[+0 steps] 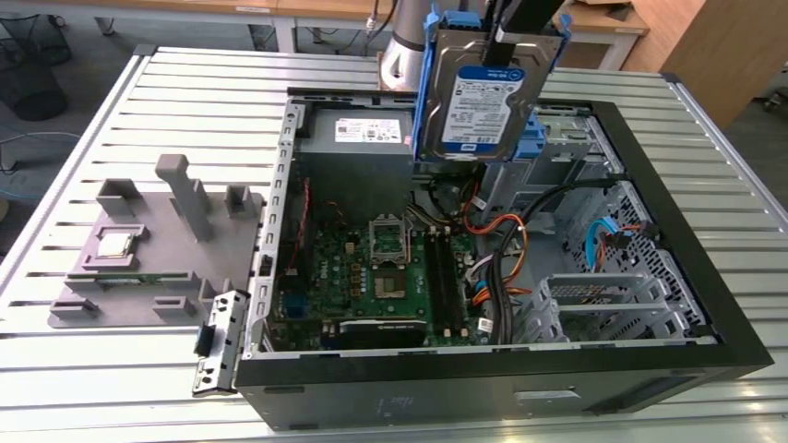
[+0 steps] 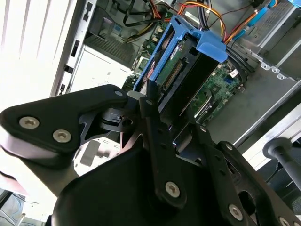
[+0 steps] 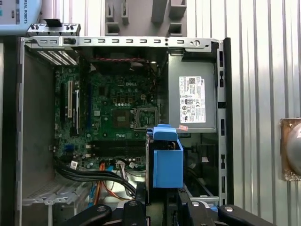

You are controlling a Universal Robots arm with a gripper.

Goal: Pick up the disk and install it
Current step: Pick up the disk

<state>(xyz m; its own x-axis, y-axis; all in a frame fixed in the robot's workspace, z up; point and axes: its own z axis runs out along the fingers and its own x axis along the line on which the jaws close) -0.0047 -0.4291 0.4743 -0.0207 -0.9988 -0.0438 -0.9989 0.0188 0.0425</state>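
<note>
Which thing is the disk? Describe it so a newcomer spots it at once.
Find the open computer case on the slatted table. Over its far side in the exterior view, the gripper holds the disk roughly upright. It is the silver-grey slab with a white-and-blue label in a blue frame, unlike the grey power supply fixed inside the case.

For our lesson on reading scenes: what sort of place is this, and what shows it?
Probably a robotics lab workbench: an open black metal computer case lies on a ribbed silver metal table beside a grey plastic parts fixture, and a black gripper holds a blue-framed silver-grey disk above the case.
</note>
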